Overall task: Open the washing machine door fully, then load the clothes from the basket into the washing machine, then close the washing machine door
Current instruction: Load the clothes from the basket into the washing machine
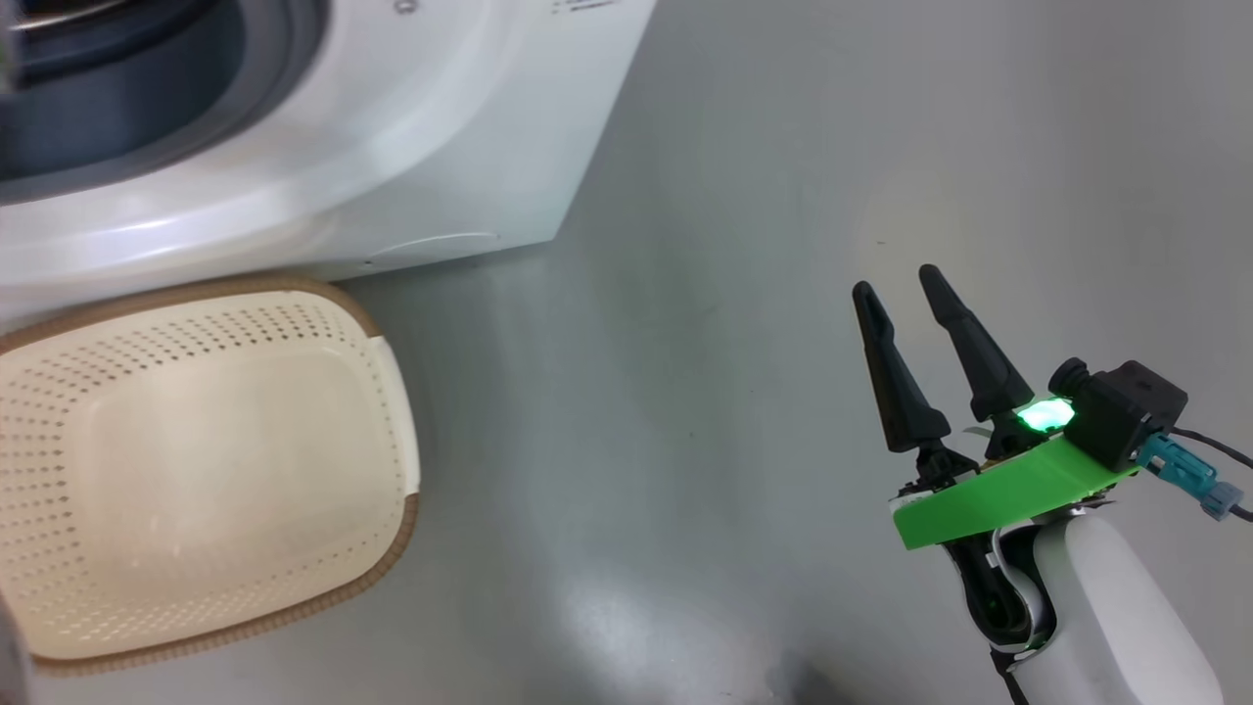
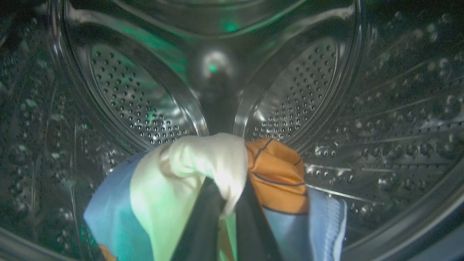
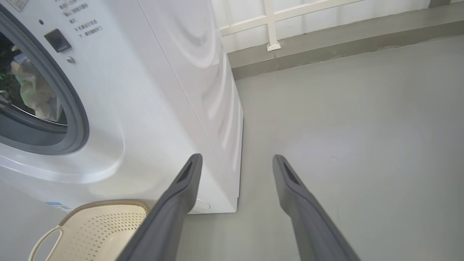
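Right now my left claw (image 2: 226, 203) is clenched on the clothes (image 2: 203, 170), a light-blue, cream and orange bundle deep inside the steel drum (image 2: 380, 108) of the washing machine (image 1: 440, 147). My right claw (image 1: 895, 281) hangs released, fingers spread, over the grey floor (image 1: 685, 294), well apart from the basket (image 1: 196, 294) just beside the machine.

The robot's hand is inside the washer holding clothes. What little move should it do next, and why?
Probably open the left gripper and let the clothes drop. It is shut on them well inside the steel drum, so they should land in there. The basket looks empty, and the right gripper hangs open over the floor.
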Available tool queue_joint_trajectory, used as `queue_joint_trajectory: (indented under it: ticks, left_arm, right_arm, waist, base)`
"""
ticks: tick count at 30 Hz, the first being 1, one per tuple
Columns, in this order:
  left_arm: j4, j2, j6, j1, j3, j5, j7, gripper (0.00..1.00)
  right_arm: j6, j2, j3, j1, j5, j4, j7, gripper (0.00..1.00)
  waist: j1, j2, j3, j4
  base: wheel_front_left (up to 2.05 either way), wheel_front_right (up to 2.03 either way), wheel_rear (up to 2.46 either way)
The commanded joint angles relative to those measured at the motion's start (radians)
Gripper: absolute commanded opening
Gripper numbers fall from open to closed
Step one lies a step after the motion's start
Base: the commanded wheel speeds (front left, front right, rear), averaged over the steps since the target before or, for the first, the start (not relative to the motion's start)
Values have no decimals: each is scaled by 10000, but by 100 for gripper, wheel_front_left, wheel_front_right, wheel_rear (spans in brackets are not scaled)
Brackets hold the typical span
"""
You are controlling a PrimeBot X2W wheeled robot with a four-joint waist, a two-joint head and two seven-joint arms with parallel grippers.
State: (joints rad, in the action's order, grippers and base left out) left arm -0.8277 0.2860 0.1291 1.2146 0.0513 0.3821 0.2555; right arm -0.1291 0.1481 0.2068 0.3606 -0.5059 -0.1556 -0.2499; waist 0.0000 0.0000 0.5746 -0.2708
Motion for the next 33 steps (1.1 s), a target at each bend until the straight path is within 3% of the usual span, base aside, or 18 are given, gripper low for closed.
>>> queue_joint_trajectory:
  ticks: [1,3,4,5,6,17,27,33]
  left_arm:
    - [374,532,9,233,-281,-134,63,0]
    - [600,545,-81,362,-579,-347,63,0]
    - [568,531,-89,349,-653,-468,63,14]
    - [365,499,-88,310,-676,-558,63,64]
    - [201,514,-87,294,-627,-733,63,100]
    - [-656,409,-35,113,-1040,-1055,63,100]
    - [-289,145,4,-608,-1329,-1175,63,100]
    - [231,-36,4,-1493,-1314,-1794,63,100]
  right_arm:
    - [-16,-26,214,-38,-113,201,-119,100]
    - [-16,-40,228,-12,-122,199,-119,100]
    - [-16,-50,232,-5,-122,197,-119,100]
    - [-16,-59,233,-3,-120,193,-119,100]
    - [-16,-67,237,-3,-118,191,-119,100]
    - [-16,-46,249,46,-95,164,-119,100]
    - [-16,44,204,32,-66,170,-119,100]
    - [-16,171,80,-36,-17,197,-119,100]
  waist:
    - [0,0,114,-169]
    - [0,0,164,-233]
    - [0,0,177,-258]
    - [0,0,183,-274]
    - [0,0,188,-286]
    - [0,0,191,-140]
    - [0,0,70,50]
    - [0,0,-139,293]
  base:
    - [0,0,0]
    - [0,0,0]
    - [0,0,0]
    - [0,0,0]
    - [0,0,0]
    - [0,0,0]
    - [0,0,0]
    - [0,0,0]
